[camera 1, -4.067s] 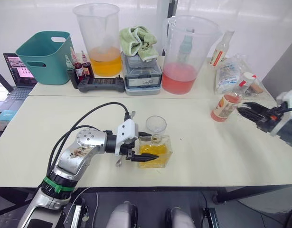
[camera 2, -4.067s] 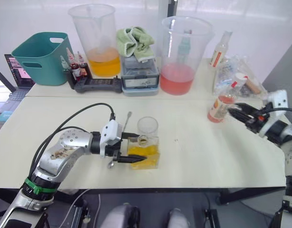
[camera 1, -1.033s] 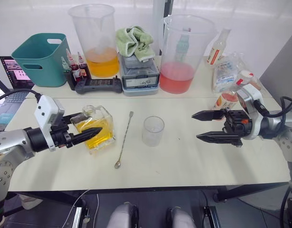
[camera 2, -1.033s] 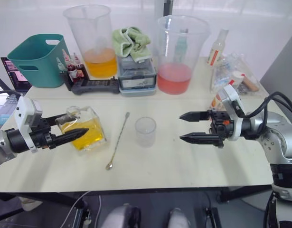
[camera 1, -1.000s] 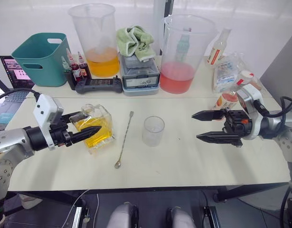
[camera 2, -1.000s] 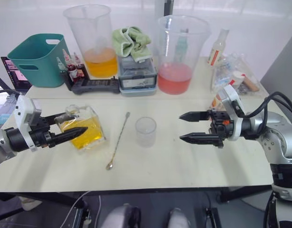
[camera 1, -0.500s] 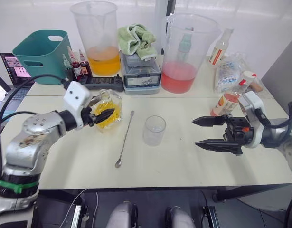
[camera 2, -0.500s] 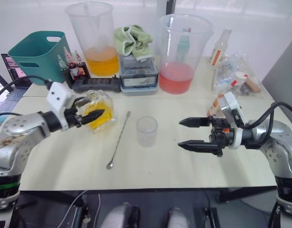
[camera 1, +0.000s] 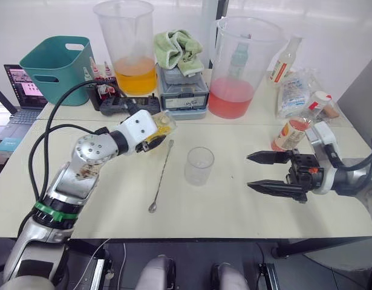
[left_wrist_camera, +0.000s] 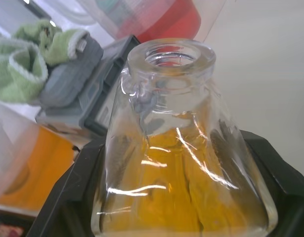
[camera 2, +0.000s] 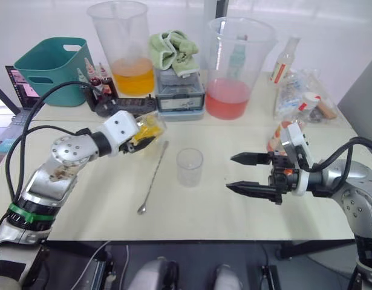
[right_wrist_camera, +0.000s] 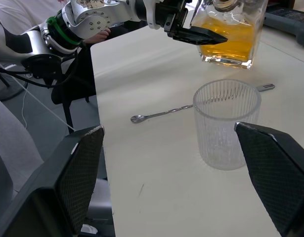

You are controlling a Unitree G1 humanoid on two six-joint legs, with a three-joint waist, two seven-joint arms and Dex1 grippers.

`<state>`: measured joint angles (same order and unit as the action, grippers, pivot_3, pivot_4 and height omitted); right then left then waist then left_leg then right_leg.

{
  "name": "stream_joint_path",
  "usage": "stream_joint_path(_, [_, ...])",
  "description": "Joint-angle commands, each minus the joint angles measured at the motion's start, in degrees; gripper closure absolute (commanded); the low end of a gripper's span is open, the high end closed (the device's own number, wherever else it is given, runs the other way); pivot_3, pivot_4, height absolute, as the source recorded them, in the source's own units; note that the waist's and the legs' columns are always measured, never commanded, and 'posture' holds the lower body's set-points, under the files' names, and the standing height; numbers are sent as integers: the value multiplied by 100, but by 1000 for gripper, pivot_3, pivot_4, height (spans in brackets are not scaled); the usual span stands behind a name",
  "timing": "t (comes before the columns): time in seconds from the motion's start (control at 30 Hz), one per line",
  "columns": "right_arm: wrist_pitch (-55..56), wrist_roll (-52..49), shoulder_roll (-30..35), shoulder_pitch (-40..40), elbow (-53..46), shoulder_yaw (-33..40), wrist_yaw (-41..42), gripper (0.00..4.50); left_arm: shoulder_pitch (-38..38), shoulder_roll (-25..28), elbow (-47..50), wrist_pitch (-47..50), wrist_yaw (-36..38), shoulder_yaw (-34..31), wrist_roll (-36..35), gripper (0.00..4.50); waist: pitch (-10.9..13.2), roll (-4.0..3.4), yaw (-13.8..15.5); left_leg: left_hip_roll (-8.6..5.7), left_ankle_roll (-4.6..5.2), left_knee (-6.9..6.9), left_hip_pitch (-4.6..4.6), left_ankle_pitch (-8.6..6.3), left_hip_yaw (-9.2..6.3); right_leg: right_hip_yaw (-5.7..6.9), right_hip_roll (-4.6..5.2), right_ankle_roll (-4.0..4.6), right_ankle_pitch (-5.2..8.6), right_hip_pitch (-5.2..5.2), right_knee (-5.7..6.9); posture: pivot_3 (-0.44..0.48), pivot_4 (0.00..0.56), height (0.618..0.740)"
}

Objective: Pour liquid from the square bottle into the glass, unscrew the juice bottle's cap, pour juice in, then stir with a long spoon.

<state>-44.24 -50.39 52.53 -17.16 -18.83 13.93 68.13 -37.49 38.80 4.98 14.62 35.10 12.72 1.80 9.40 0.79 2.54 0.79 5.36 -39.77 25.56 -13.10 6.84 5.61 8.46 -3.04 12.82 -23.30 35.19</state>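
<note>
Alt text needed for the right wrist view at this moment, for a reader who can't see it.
The left gripper holds the square bottle of yellow liquid above the table, behind the empty ribbed glass. The long spoon lies flat beside the glass, and the right gripper's open black fingers frame the foreground.

The left gripper (camera 1: 154, 135) covers part of the square bottle (camera 1: 161, 125). The left arm at the left edge of the frame is cut off.
</note>
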Motion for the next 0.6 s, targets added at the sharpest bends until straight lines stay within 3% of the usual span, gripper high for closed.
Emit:
stream_joint_path(0.03, [-7, -144, 113, 12, -198, 265, -68, 29, -297, -45, 199, -717, -182, 26, 494, 1707, 0, 0, -14, 1, 0, 0, 0, 0, 0, 1, 0, 0, 0, -1, 2, 0, 150, 739])
stream_joint_path(0.6, [-94, -237, 92, 246, -426, 586, -690, 29, -310, -552, -218, -1949, -692, 334, 2021, 1707, 1, 2, 6, 0, 7, -5, 2, -2, -1, 2, 1, -4, -2, 1, 5, 0, 150, 739])
